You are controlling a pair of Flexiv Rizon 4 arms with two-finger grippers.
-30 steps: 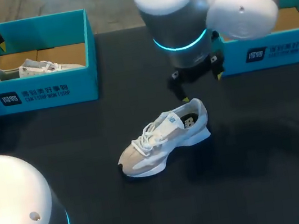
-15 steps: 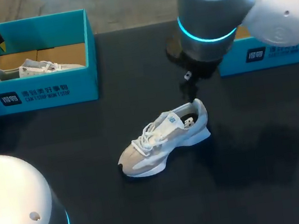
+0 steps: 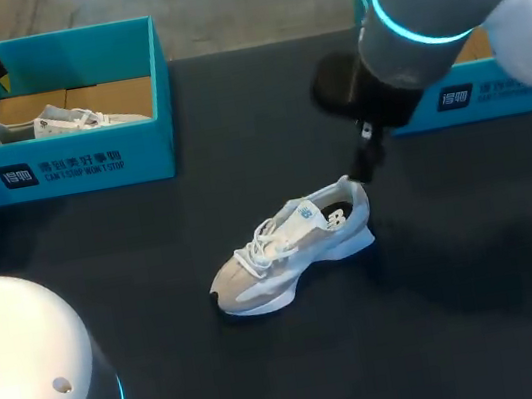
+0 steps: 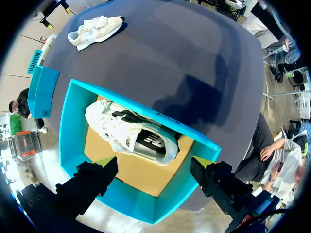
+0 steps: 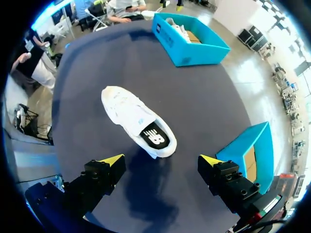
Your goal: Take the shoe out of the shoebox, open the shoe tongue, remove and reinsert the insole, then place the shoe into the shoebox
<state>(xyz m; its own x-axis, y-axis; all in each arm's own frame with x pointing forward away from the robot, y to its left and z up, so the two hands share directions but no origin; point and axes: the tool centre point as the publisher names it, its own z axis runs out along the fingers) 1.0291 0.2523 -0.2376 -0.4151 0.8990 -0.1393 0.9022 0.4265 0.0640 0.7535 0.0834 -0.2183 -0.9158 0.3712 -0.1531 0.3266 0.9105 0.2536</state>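
Hovering wide open above the heel of the shoe (image 3: 289,251), the right jaws look set for the tongue step. The shoe stands on its sole mid-desk (image 3: 274,380), already out. Next, I judge, comes a descent onto the tongue. The left box (image 3: 147,152) and right box (image 3: 453,99) sit well apart, leaving room to approach. The left jaws, also wide, hang over the left box.

A shoe (image 3: 289,251) lies on the counter (image 3: 171,366) near its middle, with its toe toward 8 o'clock and its heel toward 2 o'clock. The right gripper (image 5: 159,160) hangs just off that heel, at 2 o'clock from it. The left shoebox (image 3: 69,168) sits at 10 o'clock with a second shoe (image 3: 61,120) inside, and the left gripper (image 4: 153,162) is above that box. The right shoebox (image 3: 492,91) sits at 2 o'clock, beyond the right gripper.
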